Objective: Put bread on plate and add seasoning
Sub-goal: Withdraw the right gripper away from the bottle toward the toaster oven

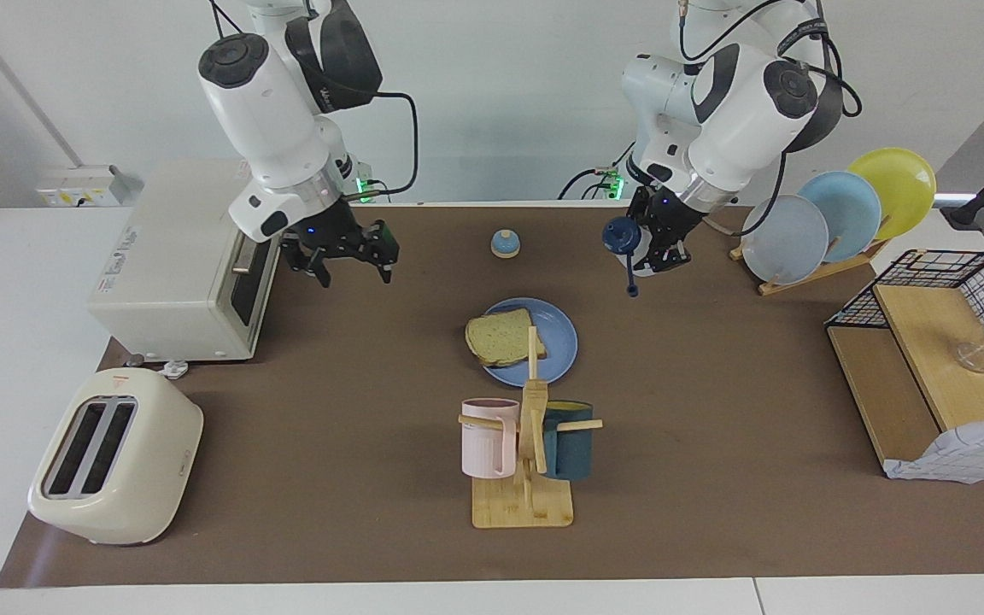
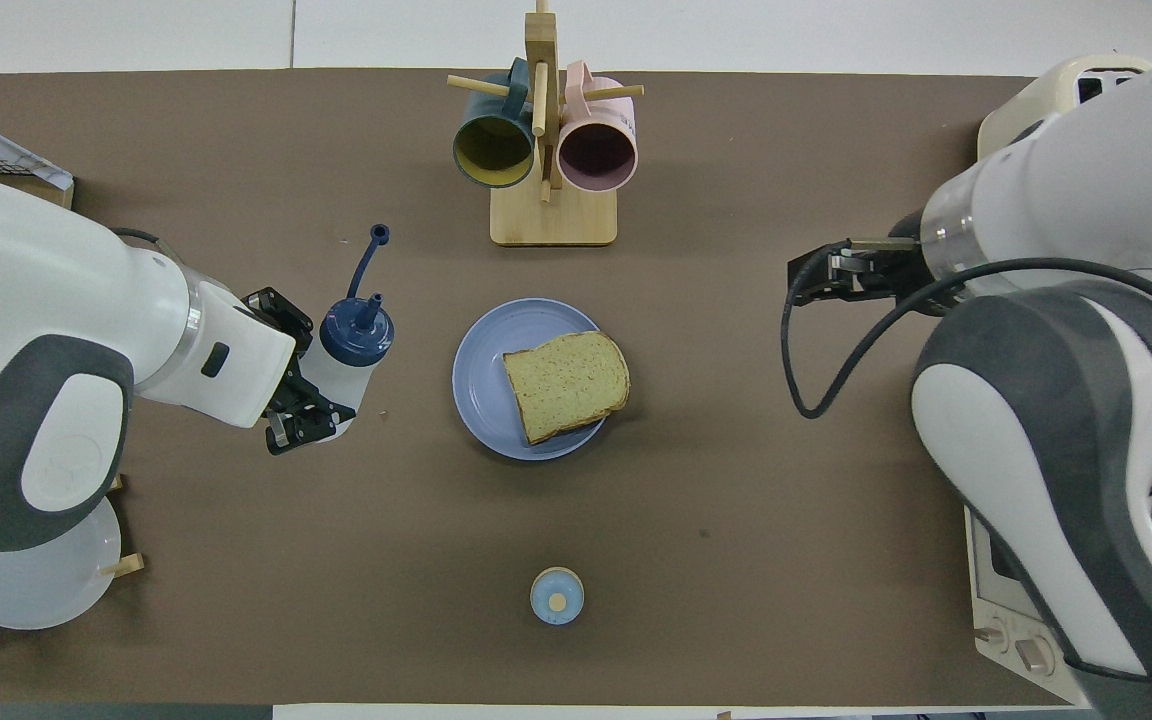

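The bell (image 2: pixel 557 596), a blue dome on a tan base, stood nearest the robots, and the overhead view alone showed the pale knob at its top. The left gripper (image 1: pixel 661 248) was clamped on the seasoning bottle (image 1: pixel 641 253), a translucent white plastic body with a dark navy cap, raised over the brown mat (image 1: pixel 714 410) toward the left arm's end of the table. The bottle tilted off upright; the facing view showed its cap leaning toward the plate with the cap's strap hanging down. The right gripper (image 1: pixel 354 259) hung with fingers spread wide and nothing in them, in front of the oven (image 1: pixel 189 256). Farther out, the round flat blue plate (image 2: pixel 481 390) carried the square, brown-crusted bread (image 2: pixel 566 384) lying flat. The wooden mug rack (image 2: pixel 551 150) with two mugs stood farthest.
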You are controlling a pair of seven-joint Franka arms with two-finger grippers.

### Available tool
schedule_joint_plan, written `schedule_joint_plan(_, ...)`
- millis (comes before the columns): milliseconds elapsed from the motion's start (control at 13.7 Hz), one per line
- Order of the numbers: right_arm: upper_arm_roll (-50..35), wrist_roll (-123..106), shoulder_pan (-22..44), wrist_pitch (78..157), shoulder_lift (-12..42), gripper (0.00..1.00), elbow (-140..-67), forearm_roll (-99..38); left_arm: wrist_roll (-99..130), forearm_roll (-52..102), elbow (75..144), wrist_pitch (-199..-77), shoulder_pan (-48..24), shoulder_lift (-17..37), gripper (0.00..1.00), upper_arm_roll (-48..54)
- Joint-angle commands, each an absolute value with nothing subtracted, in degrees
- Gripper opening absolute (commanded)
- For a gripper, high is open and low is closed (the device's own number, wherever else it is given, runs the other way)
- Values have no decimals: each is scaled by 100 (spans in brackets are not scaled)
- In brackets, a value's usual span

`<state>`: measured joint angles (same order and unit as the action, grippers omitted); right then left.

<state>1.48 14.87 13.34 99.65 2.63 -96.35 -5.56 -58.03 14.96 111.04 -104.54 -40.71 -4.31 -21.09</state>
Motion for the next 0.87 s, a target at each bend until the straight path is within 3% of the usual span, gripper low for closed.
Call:
schedule_joint_plan(0, 79, 1091, 819, 9222, -324, 100, -9747, -203, -5336, 1512, 11749, -11133, -4043, -843, 0, -2118)
schedule_joint_plan(364, -70, 74, 2, 8983, -483, 100, -9853, -18, -5037, 1695, 12111, -11828, -3762, -958, 0, -2136)
schedule_joint_plan(801, -141, -35, -88, 8728, -369, 100, -9642, -35, -3580, 1749, 12664, -13287, -3788, -1063, 0, -2127)
